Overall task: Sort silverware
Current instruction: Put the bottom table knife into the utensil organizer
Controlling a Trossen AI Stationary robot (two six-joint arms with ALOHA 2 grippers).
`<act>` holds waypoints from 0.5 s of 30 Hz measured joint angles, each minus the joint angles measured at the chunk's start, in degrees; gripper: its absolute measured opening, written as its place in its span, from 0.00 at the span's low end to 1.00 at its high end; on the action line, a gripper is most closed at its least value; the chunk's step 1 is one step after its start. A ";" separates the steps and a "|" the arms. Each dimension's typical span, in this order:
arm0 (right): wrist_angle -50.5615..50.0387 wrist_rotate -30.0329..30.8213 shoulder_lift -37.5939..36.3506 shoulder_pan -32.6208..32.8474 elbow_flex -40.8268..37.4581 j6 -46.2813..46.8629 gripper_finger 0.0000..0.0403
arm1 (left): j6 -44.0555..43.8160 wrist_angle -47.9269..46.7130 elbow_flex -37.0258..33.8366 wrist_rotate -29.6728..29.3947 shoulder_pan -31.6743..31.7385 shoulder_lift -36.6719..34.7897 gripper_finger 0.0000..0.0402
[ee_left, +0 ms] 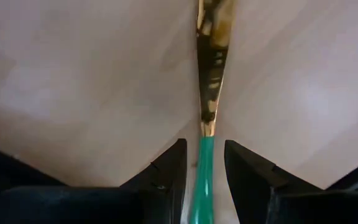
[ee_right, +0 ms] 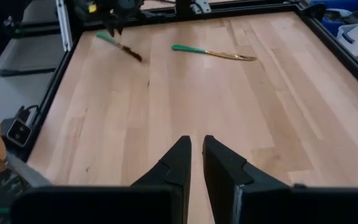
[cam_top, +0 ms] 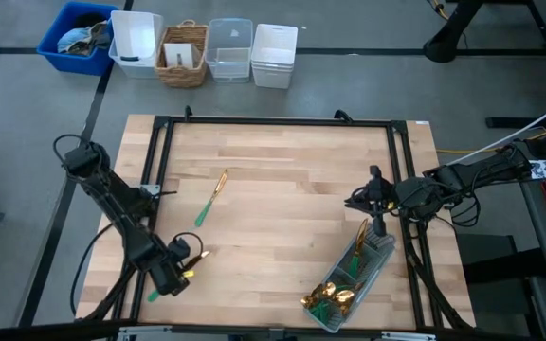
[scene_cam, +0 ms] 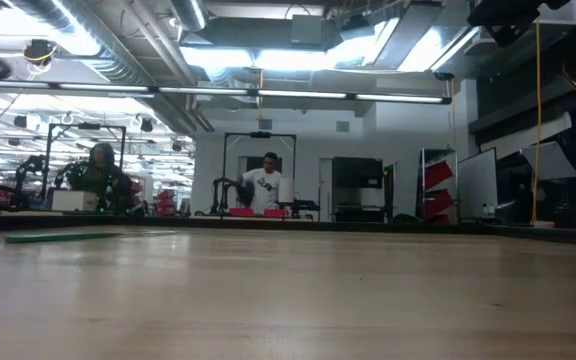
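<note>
A gold-headed, teal-handled knife (cam_top: 211, 197) lies flat near the table's middle, also seen in the right wrist view (ee_right: 213, 53). Another teal-handled piece (cam_top: 193, 256) lies near the near-left corner. My left gripper (ee_left: 204, 163) is low over it and open. Its fingers stand on either side of the teal handle (ee_left: 205, 158), with thin strips of table showing between. The gold head (ee_left: 213, 56) points away from it. Several more pieces (cam_top: 335, 296) lie in the clear tray (cam_top: 379, 248) near the right edge. My right gripper (ee_right: 196, 144) hovers by the tray's far end, shut and empty.
A black frame (cam_top: 273, 121) borders the table. Beyond the far edge stand a blue bin (cam_top: 76, 38), white tubs (cam_top: 275, 55), a wicker basket (cam_top: 183, 55) and a clear box (cam_top: 229, 49). Bare wood lies between knife and tray. People (scene_cam: 266, 185) show in the room behind.
</note>
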 joint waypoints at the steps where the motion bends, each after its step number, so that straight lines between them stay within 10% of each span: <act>1: 0.14 0.34 -0.14 0.00 0.00 0.50 0.11 | -0.73 0.85 -0.47 -0.04 -0.53 0.00 0.25; 15: -3.75 13.18 -15.72 -2.74 3.52 -9.77 0.11 | -0.18 4.84 -1.77 -2.32 -1.79 2.37 0.25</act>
